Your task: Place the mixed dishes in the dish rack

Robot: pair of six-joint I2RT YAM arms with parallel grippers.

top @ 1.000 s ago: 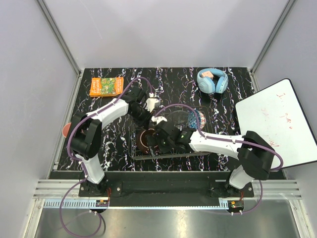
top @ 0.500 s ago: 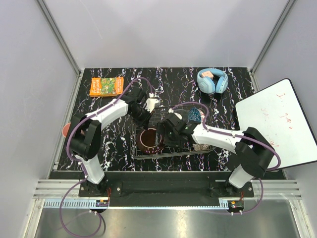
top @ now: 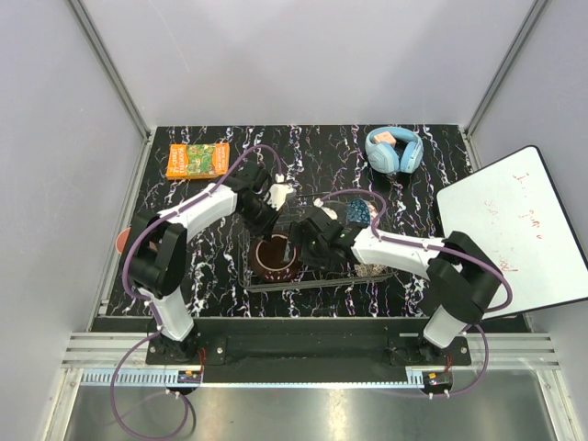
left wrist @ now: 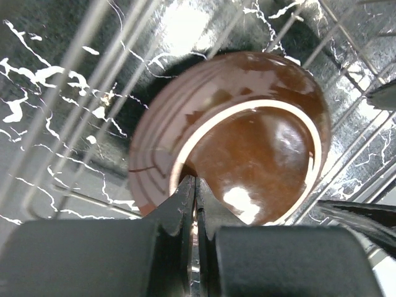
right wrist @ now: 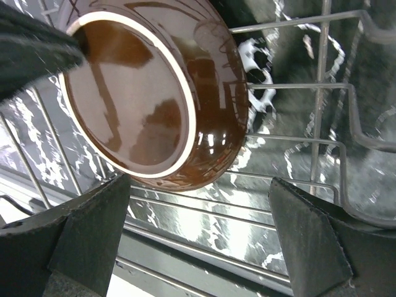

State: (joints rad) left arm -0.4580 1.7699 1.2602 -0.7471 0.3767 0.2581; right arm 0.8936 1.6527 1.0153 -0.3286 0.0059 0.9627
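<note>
The left end effector (left wrist: pixel 195 185) is shut at the rim of the bowl (left wrist: pixel 247 142) inside the rack (right wrist: pixel 321 111). The right end effector (right wrist: pixel 198 232) is spread wide just beside the bowl.

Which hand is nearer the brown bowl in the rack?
Left. The left hand is shut at the brown bowl's rim; the right hand hangs open beside it, seemingly not touching.

At frame centre, the glossy brown bowl with a cream rim (top: pixel 276 259) fills the left end of the dark wire dish rack (top: pixel 317 285). The left hand (left wrist: pixel 195 189) on its upper rim and the spread right hand (top: pixel 301 246) crowd it. Bare black marbled counter (top: pixel 308 147) lies upper centre, between the orange-green book (top: pixel 197 159) and the light blue headphones (top: pixel 394 150).
</note>
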